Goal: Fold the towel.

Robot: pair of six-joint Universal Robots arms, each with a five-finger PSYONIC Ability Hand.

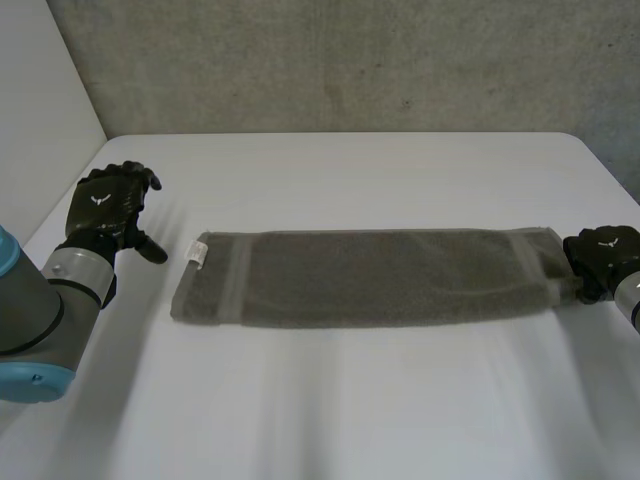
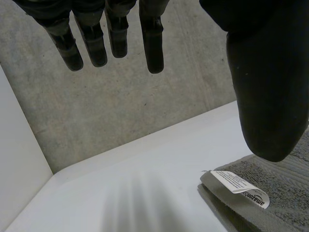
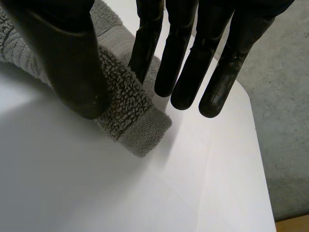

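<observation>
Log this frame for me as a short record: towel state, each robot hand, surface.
towel: grey, a long flat strip on the white table
label: white, at the towel's left end
left robot hand: open, beside the label end
right robot hand: thumb and fingers pinching the towel's right end

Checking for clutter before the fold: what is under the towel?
The white table shows around the towel; whatever lies beneath is covered. The right hand pinches its end.
</observation>
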